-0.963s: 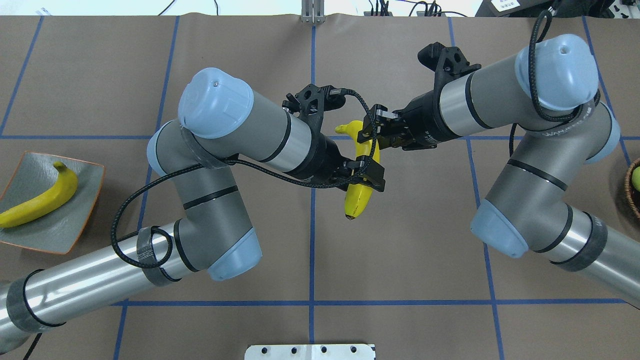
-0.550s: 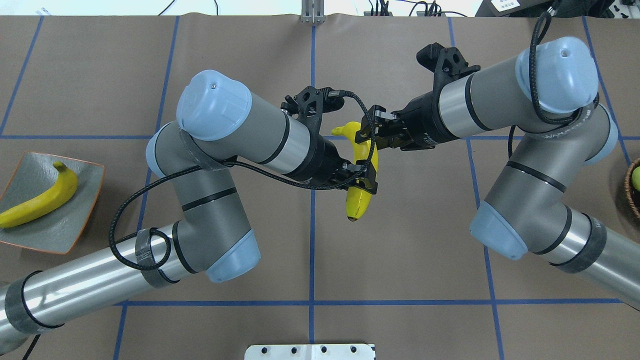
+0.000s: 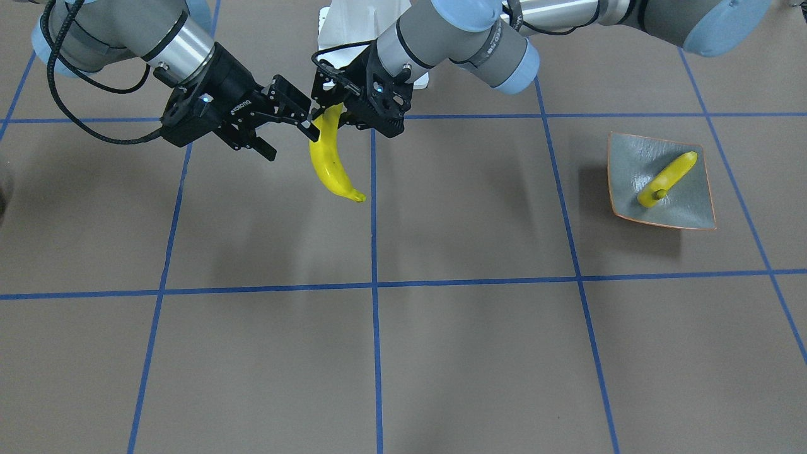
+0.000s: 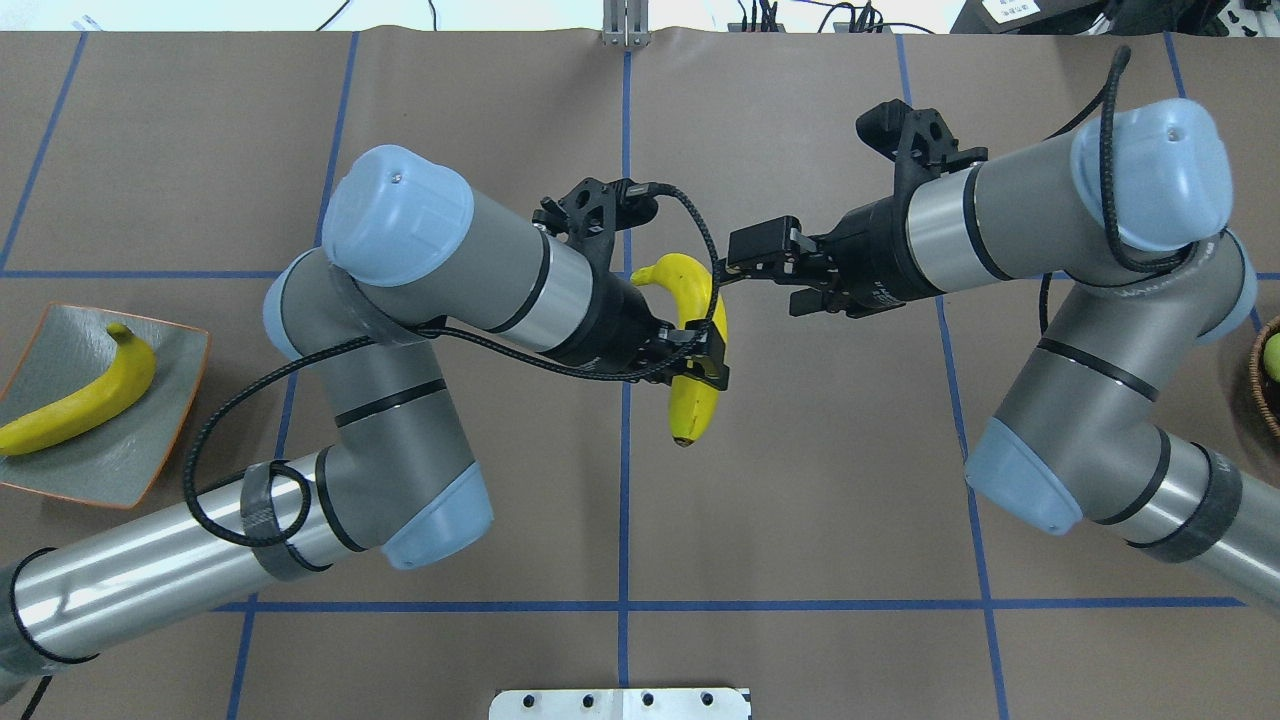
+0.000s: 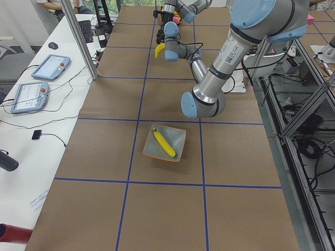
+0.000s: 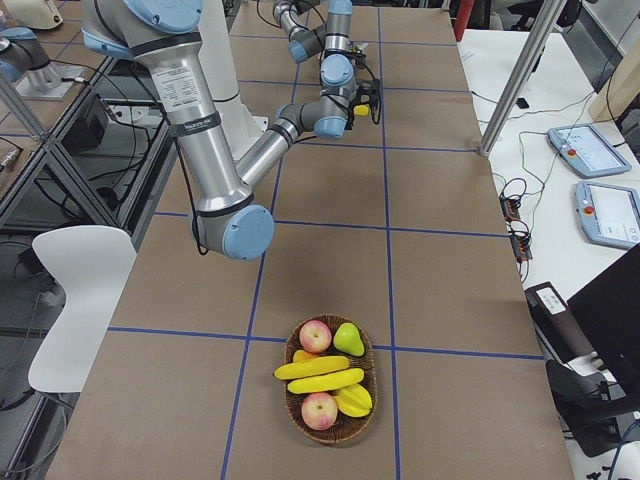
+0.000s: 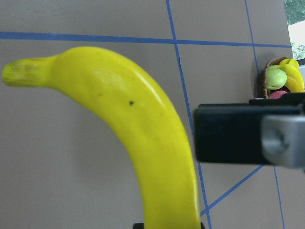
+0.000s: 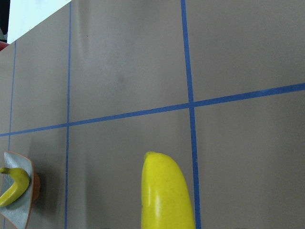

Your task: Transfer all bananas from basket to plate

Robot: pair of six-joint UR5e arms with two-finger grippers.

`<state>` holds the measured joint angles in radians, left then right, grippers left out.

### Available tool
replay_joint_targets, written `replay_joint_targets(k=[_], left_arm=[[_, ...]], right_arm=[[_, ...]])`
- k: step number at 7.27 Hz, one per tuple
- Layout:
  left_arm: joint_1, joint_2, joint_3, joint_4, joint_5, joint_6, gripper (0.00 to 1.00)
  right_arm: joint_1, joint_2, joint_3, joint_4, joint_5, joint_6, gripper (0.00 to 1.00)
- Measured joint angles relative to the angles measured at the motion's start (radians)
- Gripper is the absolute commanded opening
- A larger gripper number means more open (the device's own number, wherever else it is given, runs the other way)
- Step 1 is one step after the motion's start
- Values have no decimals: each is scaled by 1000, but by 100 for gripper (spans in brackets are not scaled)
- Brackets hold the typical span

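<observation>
The left gripper (image 4: 703, 364), clamped on the glossy yellow toy banana (image 4: 688, 410) lying top-to-bottom mid-frame, is nearer the square grey-green plate (image 4: 110, 462) at far left; the right gripper (image 4: 762, 277) gapes empty.

Table (image 4: 800, 480): brown, blue tape grid. Plate (image 4: 120, 450): glossy grey-green, thin orange rim. Banana on plate (image 4: 85, 395): bright yellow. Raised banana (image 4: 692, 405), well apart from plate: yellow, greenish stem, brown end (tiny dark speck on skin). Left arm (image 4: 440, 250), right arm (image 4: 1040, 210): grey, pale-blue caps

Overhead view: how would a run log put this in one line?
left gripper: shut on held banana | right gripper: open | plate: one banana | basket: two bananas
</observation>
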<state>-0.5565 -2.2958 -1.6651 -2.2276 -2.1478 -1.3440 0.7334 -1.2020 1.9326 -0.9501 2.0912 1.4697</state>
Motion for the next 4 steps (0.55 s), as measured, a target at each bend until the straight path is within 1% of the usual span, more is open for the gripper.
replay_joint_targets(k=[1,2,3,4], left_arm=[[-26,74,-43,1,-4,10,0],[-68,167,-85,2,-23,73,0],[-127,272,-125,3,-62,193,0],[-189,380,-161,3,-101,333,0]], right_arm=[[17,-40,16,2,-5,-4,100],[36,-83,28,8,-24,-5,100],[47,-138,35,39,-59,-6,100],[52,-193,29,97,-84,-6,100]])
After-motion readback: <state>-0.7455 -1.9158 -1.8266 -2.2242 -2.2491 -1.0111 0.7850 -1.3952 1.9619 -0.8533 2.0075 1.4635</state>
